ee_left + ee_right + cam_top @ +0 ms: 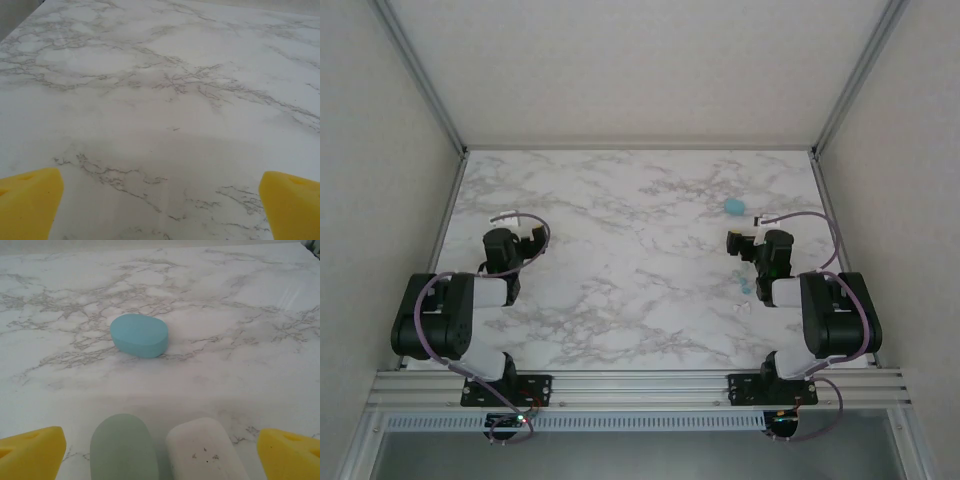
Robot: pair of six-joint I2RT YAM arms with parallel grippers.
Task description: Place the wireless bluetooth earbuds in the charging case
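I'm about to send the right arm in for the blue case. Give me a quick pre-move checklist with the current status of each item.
1. Right gripper open: ok, its yellow fingertips are wide apart.
2. Left gripper open and over bare marble table: ok.
3. Light-blue oval plastic charging case ahead of the right gripper, untouched: ok.
4. Case lid open to take earbuds: not ok, it looks shut.
5. Tiny teal earbuds located: ok, beside the right forearm and behind that gripper; their count cannot be told.
6. Pale-green rounded piece and white rounded piece between the right fingertips, out of the way: cannot tell.
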